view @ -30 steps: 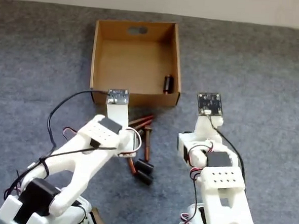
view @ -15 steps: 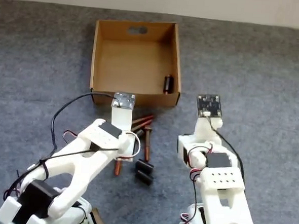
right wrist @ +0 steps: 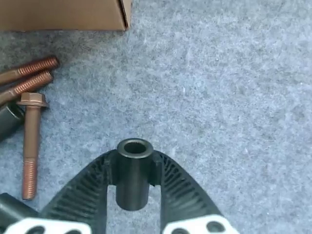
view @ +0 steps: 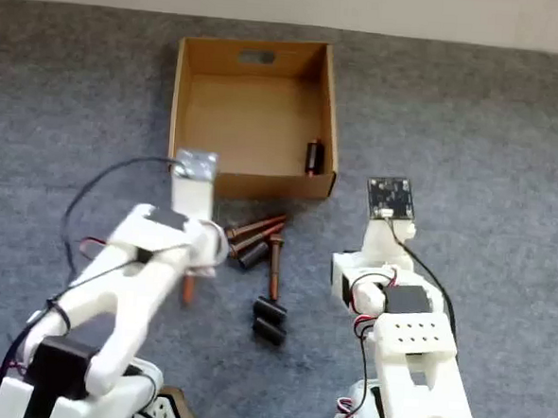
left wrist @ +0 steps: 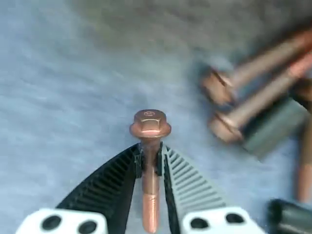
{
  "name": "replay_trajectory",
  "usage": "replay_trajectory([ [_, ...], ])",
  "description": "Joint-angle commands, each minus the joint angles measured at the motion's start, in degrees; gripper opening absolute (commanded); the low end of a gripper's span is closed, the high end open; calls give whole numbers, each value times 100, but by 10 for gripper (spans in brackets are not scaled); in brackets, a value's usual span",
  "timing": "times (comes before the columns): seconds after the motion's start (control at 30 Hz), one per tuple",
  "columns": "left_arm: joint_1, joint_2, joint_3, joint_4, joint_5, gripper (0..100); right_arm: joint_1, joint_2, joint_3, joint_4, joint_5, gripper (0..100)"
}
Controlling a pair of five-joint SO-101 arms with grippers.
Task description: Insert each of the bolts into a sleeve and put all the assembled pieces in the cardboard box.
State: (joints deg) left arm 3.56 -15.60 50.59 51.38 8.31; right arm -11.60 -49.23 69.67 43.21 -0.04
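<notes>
My left gripper [left wrist: 150,155] is shut on a copper bolt [left wrist: 150,127], gripped by its shank just under the hex head and held above the carpet. In the high view that bolt [view: 188,289] pokes out under the left arm, left of the loose parts. My right gripper [right wrist: 134,163] is shut on a black sleeve [right wrist: 132,187], bore facing up, over bare carpet near the box corner [right wrist: 68,14]. The cardboard box [view: 330,98] stands at the back with one dark assembled piece [view: 313,156] inside by its right wall.
Between the arms lie two slanted bolts [view: 255,228], one lengthwise bolt [view: 274,267], a black sleeve [view: 252,255] and two more sleeves [view: 269,321]. Grey carpet stretches open to the left and right of the box.
The left arm has swung to the left, carrying the bolt away from the two sleeves. The right arm and its sleeve have stayed put.
</notes>
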Motion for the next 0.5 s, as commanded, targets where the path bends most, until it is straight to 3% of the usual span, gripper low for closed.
replay_trajectory([
  [0.0,-505,-48,-532,501,-1152,11,-22,-136,-57,-110,-26,6],
  [0.1,-365,-40,-453,554,-1266,21,-22,-136,-57,-110,-26,6],
  [0.3,92,-40,-242,536,-1240,184,-22,-136,-57,-110,-26,6],
  [0.47,84,-40,-84,44,-1240,192,-22,-136,-57,-101,-26,6],
])
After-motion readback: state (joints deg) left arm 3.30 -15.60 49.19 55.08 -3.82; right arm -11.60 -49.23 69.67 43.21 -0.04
